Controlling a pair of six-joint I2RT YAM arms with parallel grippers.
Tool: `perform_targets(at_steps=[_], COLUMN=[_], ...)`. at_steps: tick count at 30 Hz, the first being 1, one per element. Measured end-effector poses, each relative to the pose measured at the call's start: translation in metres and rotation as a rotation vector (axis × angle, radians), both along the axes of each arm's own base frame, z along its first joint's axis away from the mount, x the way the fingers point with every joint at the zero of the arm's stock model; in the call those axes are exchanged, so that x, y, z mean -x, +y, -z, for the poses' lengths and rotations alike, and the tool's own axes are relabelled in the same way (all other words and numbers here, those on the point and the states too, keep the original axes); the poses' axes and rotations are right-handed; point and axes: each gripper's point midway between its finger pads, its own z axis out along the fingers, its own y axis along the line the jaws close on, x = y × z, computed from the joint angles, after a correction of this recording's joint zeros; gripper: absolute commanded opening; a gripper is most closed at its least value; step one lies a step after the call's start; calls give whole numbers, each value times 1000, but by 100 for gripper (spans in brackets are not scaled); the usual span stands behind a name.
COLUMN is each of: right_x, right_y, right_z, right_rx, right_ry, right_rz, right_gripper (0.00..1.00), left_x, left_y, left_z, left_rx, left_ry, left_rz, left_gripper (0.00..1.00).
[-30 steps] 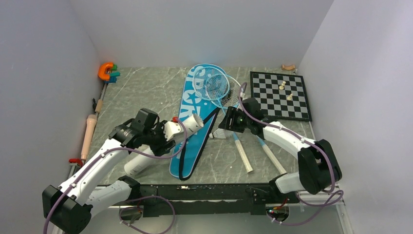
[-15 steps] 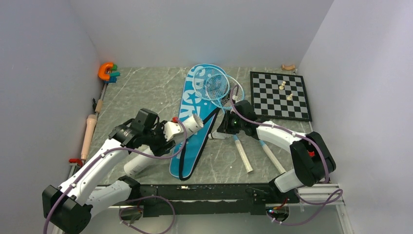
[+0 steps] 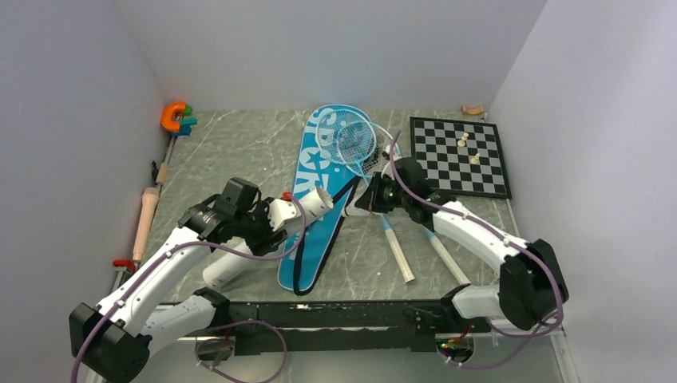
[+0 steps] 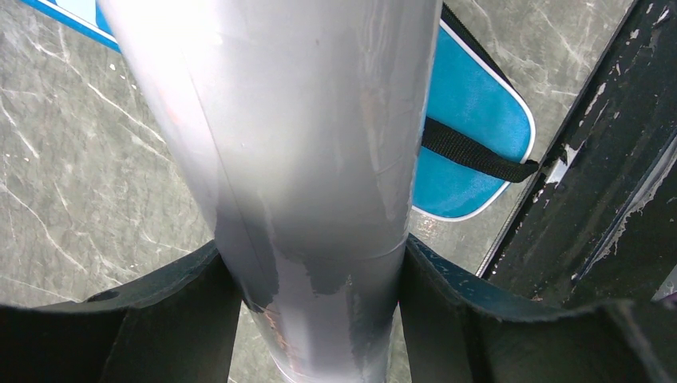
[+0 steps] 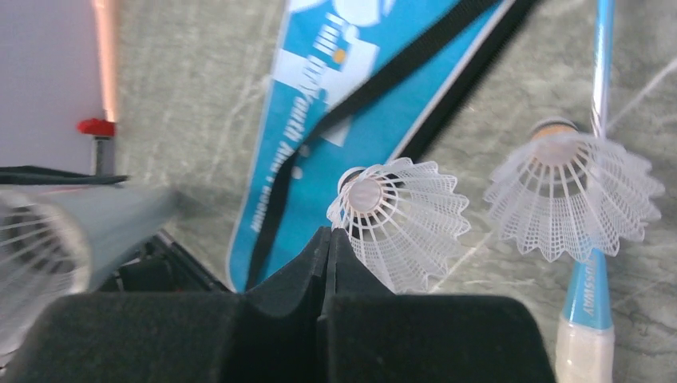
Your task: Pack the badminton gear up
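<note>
- The left gripper point(image 4: 311, 267) is clamped around the long white tube point(image 4: 295, 120). It holds the tube tilted above the blue "SPORT" bag point(image 3: 313, 163), with the open mouth point(image 3: 322, 196) raised and facing right.
- The right gripper point(image 5: 327, 239) has its fingers closed and appears to pinch the feather skirt of one shuttlecock point(image 5: 403, 219). It is just right of the tube's mouth, above the bag's right edge.
- The step in hand looks like loading this shuttlecock into the tube. The cork should lead, lined up with the tube's axis, because feathers meeting the rim would crumple.
- A light pinch suits the thin skirt. The fingers should part only once the cork is inside.
- The tube should stay motionless while the right arm closes in.
- The second shuttlecock point(image 5: 571, 199) lies on the table across a racket shaft point(image 5: 600, 72), to the right. Both rackets point(image 3: 355, 137) lie unpacked, their heads overlapping the bag's far end.
</note>
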Motion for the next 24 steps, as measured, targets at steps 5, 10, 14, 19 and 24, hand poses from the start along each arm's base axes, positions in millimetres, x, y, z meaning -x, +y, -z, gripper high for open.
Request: perform_targets(at_steps=[5, 10, 14, 19, 24], right_x=[-1, 0, 4, 15, 37], right_y=[4, 6, 9, 18, 40], right_z=[-56, -113, -151, -159, -158], right_rx=[-73, -139, -189, -211, -222], right_ry=[-102, -202, -262, -265, -233], right_rz=[-13, -27, -53, -103, -199], right_gripper=[0, 0, 0, 0, 0], left_x=[0, 2, 2, 2, 3], left_y=[0, 1, 2, 2, 2], left_z=[1, 4, 6, 7, 7], left_rx=[-3, -14, -20, -22, -22], left_ry=[0, 11, 13, 14, 14], left_rz=[3, 12, 19, 22, 22], left_gripper=[66, 66, 66, 66, 67])
